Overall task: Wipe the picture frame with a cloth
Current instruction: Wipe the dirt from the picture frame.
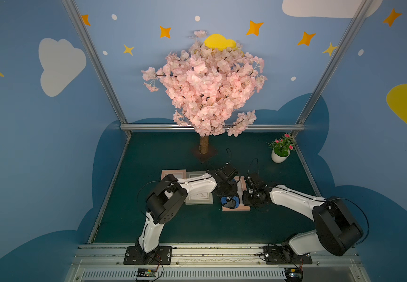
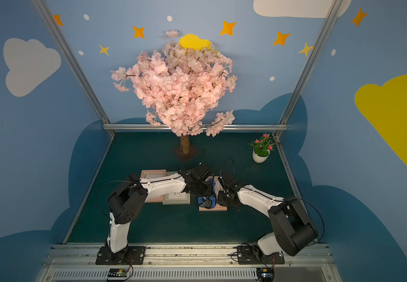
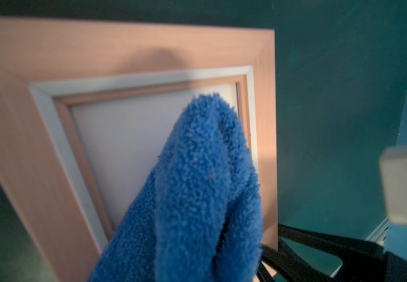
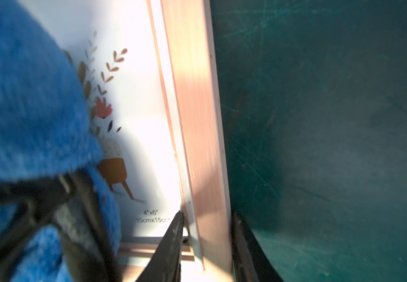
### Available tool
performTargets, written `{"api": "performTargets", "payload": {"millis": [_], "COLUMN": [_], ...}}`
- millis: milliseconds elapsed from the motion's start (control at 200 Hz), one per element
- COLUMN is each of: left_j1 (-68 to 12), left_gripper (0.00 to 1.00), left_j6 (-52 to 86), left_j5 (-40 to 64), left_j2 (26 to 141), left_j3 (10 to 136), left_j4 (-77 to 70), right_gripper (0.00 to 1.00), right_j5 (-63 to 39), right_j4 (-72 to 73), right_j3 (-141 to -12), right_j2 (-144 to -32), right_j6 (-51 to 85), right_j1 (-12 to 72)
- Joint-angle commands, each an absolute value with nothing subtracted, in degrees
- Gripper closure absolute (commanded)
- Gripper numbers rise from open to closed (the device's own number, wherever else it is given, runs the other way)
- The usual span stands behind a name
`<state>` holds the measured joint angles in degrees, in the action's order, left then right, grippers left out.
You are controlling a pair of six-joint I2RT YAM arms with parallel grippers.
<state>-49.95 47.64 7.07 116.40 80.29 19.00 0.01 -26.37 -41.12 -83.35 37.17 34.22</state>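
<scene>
My left jaws are clenched on the cloth point(image 3: 197, 183), a blue plush bunch that hangs down over the white pane of the picture frame point(image 1: 243, 208). I cannot tell whether it presses on the pane. In both top views the cloth sits along the frame's 9 o'clock side, bunched towards 7 o'clock. The pink frame lies flat on the green surface point(image 1: 197, 227), just to 3 o'clock of its middle. My right jaws grasp the frame's 3 o'clock rail, one finger on the inner side by the print and the other outside it. A grey-green frame point(image 1: 198, 200) lies at the pink frame's 9 o'clock and a potted plant point(image 1: 280, 151) stands at its 1 o'clock.
</scene>
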Motion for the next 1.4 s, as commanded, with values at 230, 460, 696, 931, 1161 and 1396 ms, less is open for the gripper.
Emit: {"api": "performTargets", "payload": {"millis": [230,460,696,931,1161,1396], "left_j1": [-53.3,-48.8,-47.4,-54.0,-50.0,-45.0], "left_gripper": [0.97,0.97,0.97,0.97,0.97,0.97], "left_j6": [52.5,48.6,46.4,51.4,50.4,46.9], "left_j5": [12.2,7.1,9.6,10.6,10.3,11.2], "left_j2": [113.2,114.3,117.3,110.7,114.3,121.8], "left_j3": [72.1,74.6,79.3,69.7,72.5,82.6], "left_j4": [17.3,18.2,21.3,18.6,15.6,15.6], "right_gripper": [0.68,0.67,0.67,0.67,0.67,0.67], "right_j5": [0.0,0.1,0.2,0.0,0.0,0.0], "right_j4": [-27.4,-27.7,-27.8,-27.5,-27.5,-27.8], "right_j3": [-39.3,-39.8,-40.3,-40.2,-39.5,-38.8], "right_j2": [-84.5,-84.6,-85.1,-85.8,-84.7,-83.0], "right_j6": [37.0,36.9,37.1,37.2,37.5,37.6], "right_j1": [34.3,34.3,34.3,34.3,34.4,34.4]}}
